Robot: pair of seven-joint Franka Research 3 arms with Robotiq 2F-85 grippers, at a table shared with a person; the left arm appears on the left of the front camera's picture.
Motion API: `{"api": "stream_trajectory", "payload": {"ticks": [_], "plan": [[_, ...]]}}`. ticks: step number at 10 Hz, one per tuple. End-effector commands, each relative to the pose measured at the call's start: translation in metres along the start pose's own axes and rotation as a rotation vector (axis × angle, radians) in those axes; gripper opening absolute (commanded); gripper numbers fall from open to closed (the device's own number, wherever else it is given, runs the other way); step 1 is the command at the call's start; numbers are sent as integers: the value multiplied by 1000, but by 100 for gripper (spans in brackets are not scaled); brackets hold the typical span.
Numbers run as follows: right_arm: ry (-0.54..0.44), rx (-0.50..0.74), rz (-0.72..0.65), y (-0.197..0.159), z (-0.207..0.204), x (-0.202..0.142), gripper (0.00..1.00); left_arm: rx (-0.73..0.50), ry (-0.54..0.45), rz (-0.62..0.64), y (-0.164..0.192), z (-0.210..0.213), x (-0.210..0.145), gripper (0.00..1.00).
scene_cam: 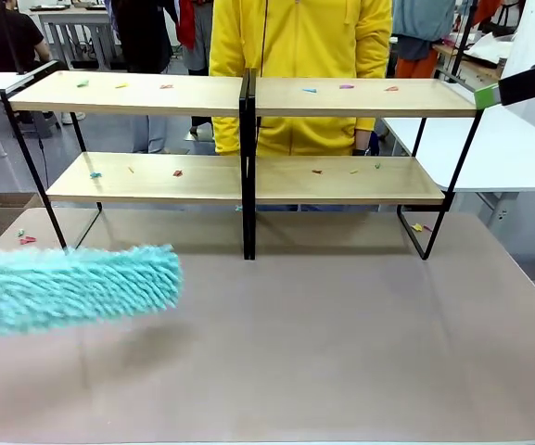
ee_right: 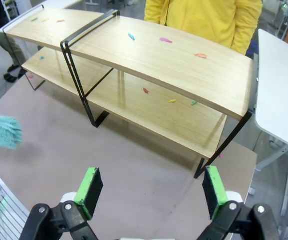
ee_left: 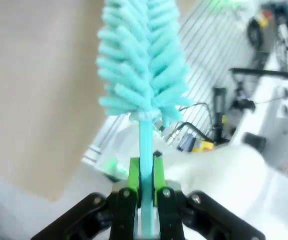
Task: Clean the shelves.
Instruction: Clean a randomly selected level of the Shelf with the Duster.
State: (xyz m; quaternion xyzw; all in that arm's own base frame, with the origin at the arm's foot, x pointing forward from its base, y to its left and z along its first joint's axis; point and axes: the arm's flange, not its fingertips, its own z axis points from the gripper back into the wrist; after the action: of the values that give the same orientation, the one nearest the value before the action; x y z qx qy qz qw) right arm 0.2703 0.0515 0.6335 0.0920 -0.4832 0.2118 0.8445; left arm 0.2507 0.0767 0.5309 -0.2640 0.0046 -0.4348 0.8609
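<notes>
Light wooden boards on a thin black frame make up the shelves (scene_cam: 202,94) (ee_right: 183,60), a wide two-tier rack standing across the far half of the table (scene_cam: 341,352) (ee_right: 134,150), with a black upright (scene_cam: 247,167) at its middle. Small coloured scraps (scene_cam: 346,86) (ee_right: 164,39) lie scattered along both boards: green, yellow, red, blue, purple and orange on the top tier, and a similar mix on the lower one. A few more scraps (scene_cam: 418,226) lie on the table beside the rack's right foot, and others beside its left foot.

In front of the rack's left half and well apart from it, a fluffy teal duster (scene_cam: 72,287) (ee_left: 141,60) (ee_right: 1,130) hangs over the near left part of the table, lying roughly level, with a faint shadow below it. The left gripper (ee_left: 146,172) holds it: in the left wrist view its green-padded fingers (ee_left: 134,174) are pressed tight on either side of the duster's thin teal handle (ee_left: 144,140), with the head pointing away from the wrist.

The right gripper (ee_right: 151,189) is empty, its fingers (ee_right: 89,187) spread wide and touching nothing, off to the right at about the top board's height and looking across the whole rack. In the front view one black finger with its green pad (scene_cam: 486,95) shows at the upper right, level with the top board's right end.

A person in a yellow hooded top (scene_cam: 299,46) (ee_right: 203,17) stands just behind the rack.
</notes>
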Motion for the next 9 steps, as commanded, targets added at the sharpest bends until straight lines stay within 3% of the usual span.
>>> {"api": "stream_trajectory", "payload": {"ticks": [1,3,6,7,8,9], "plan": [[3,0,-1,0,0,0,100,-259,-403,-308,29,70,-58,12],[3,0,-1,0,0,0,100,-220,-839,-239,36,106,-118,12],[3,0,-1,0,0,0,100,-208,-1232,-101,47,169,-178,12],[3,0,-1,0,0,0,100,-210,-1292,-66,45,193,-194,12],[3,0,-1,0,0,0,100,-218,-1247,29,46,207,-196,12],[3,0,-1,0,0,0,100,-162,-1125,-52,44,170,-196,12]]}}
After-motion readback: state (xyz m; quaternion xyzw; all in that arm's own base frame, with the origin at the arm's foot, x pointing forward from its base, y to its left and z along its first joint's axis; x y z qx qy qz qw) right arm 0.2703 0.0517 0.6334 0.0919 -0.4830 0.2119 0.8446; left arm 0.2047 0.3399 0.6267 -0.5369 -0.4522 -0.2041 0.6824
